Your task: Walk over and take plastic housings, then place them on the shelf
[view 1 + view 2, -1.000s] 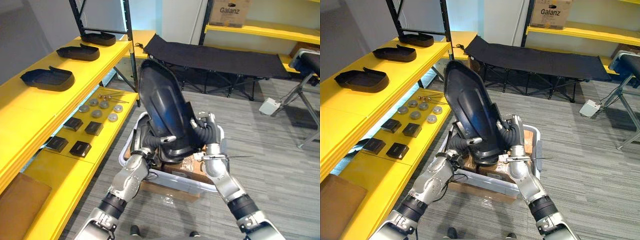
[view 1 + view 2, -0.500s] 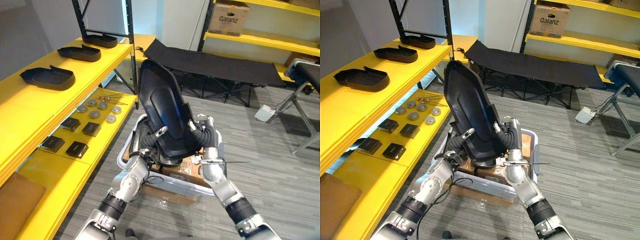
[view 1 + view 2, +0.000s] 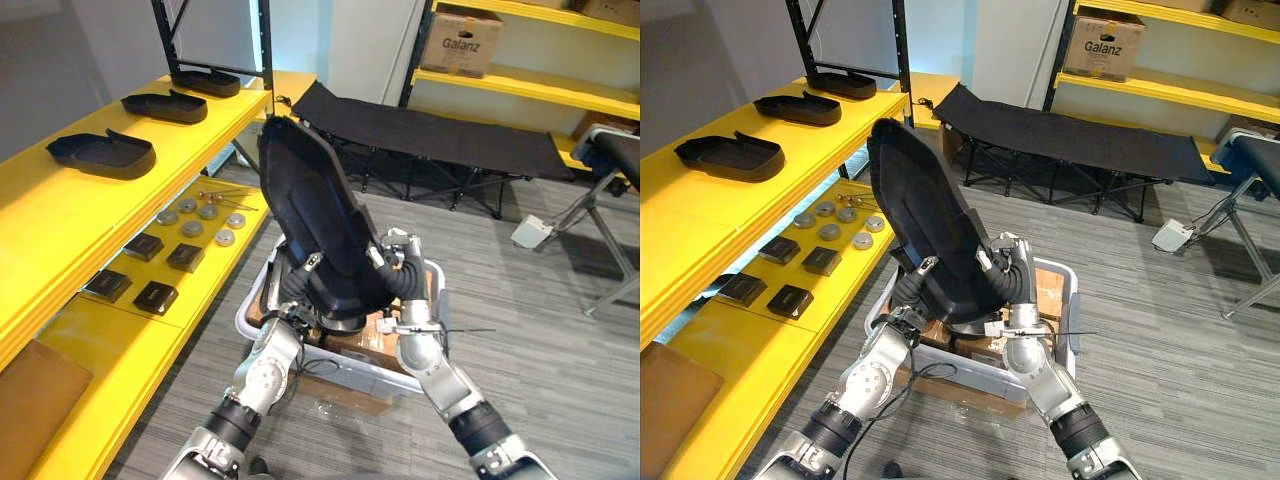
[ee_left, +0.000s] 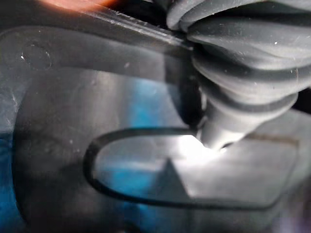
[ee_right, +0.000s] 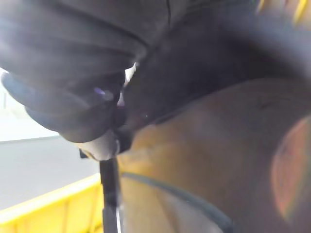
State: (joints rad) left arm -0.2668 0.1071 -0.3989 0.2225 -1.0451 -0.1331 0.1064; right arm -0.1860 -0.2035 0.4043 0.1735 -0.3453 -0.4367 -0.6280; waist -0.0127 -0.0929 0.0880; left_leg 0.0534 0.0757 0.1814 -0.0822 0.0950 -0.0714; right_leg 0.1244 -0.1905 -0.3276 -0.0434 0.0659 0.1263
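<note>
A large black plastic housing (image 3: 315,220) stands nearly upright in front of me, its narrow end up and leaning toward the yellow shelf (image 3: 60,215). My left hand (image 3: 298,285) grips its lower left edge, one finger lying across its face. Opposite it, my right hand (image 3: 402,272) clamps the lower right edge, thumb on the front. Both wrist views look at the housing's dark surface (image 4: 73,145) from very close. On the shelf's top board three similar housings lie in a row: near (image 3: 100,155), middle (image 3: 165,105), far (image 3: 205,82).
A grey bin (image 3: 437,300) holding cardboard sits on the floor under the housing. The lower shelf board carries metal discs (image 3: 205,225), black blocks (image 3: 150,270) and a brown panel (image 3: 30,390). A black folding cot (image 3: 430,125) stands behind, a white device (image 3: 530,232) at right.
The housing's top has swung a little to the left, toward the shelf, with both hands still on its lower end. The camera has shifted slightly.
</note>
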